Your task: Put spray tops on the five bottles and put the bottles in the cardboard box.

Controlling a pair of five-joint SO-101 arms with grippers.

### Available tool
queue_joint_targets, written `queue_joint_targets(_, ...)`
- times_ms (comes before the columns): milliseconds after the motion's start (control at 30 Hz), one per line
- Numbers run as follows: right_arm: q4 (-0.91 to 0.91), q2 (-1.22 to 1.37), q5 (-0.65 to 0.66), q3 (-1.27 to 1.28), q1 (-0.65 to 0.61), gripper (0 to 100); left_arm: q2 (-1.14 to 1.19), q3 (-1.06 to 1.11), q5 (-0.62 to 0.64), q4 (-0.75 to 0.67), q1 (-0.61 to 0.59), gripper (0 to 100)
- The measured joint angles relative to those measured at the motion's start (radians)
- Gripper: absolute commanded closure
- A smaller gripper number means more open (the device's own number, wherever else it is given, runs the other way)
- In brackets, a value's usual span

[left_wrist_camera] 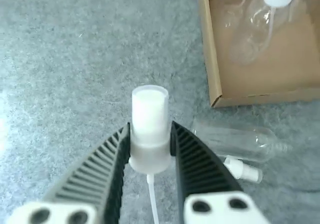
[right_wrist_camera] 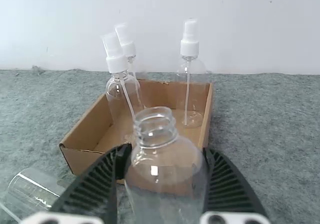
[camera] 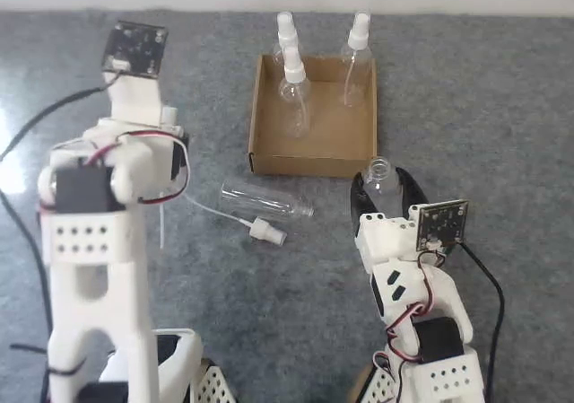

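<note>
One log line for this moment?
left claw: holds top | right claw: holds open bottle | box: three topped bottles | table: lying bottle, loose top

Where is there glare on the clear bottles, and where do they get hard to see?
Right wrist view: a bright glint on the open bottle in the right gripper, and the capped bottles' white tops nearly merge with the pale wall. High view: pale streaks along the lying bottle. Left wrist view: the capped bottles look faint against the cardboard box's floor.

Lab bench — grey felt mat (camera: 502, 107) (plain white wall (right_wrist_camera: 250, 24)).
</note>
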Motion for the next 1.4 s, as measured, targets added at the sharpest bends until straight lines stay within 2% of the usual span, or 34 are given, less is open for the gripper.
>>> queue_joint_targets(367,0.005,0.000,0.000,0.000,-0.021,90.9,-0.164,0.000,0.118,-0.018,0.000,98)
queue_joint_targets(700,0.020,0.000,0.000,0.000,-0.064,90.9,-0.344,0.127,0.224,-0.161,0.000,98)
queue_joint_targets(1000,0.021,0.000,0.000,0.000,-0.163,90.9,-0.497,0.232,0.327,-0.279,0.000,98)
queue_joint_targets(1233,0.021,0.000,0.000,0.000,-0.172,90.9,-0.548,0.315,0.350,-0.384,0.110,98)
queue_joint_targets(1400,0.021,0.000,0.000,0.031,-0.256,90.9,-0.549,0.342,0.356,-0.477,0.186,98)
